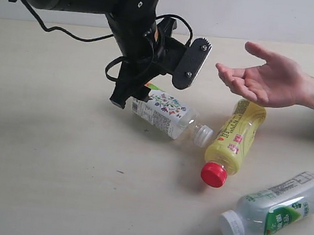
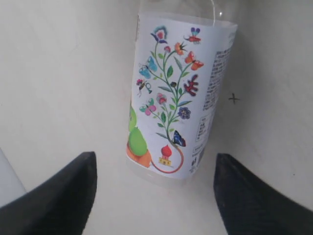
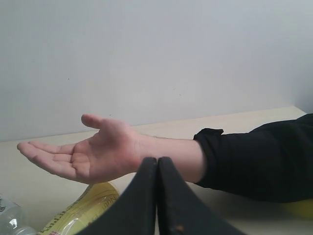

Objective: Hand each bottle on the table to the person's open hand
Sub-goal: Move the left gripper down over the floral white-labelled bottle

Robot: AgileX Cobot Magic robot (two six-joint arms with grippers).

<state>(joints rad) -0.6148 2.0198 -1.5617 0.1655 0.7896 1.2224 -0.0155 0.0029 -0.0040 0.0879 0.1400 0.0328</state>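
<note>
Straddling short illustrated bottle point(image 2: 173, 93), left gripper point(image 2: 154, 159) jaws wide apart; lower squarely, centre at mid-body, squeeze gently before lifting toward open hand point(image 1: 267, 79). Right gripper point(image 3: 157, 166) pressed closed.

Desk point(image 1: 45, 184): matt, faint wood-grain. Floral-label bottle point(image 1: 166, 114): clear glossy plastic. Yellow bottle point(image 1: 237, 140): glossy plastic. Left tool point(image 2: 154, 155): matt blk.

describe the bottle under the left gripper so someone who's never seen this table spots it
On the pale table, look beneath the open black left gripper. The short clear bottle lying there has a white label printed with flowers and butterflies, unlike the yellow bottle with a red cap and the green-labelled bottle.
</note>
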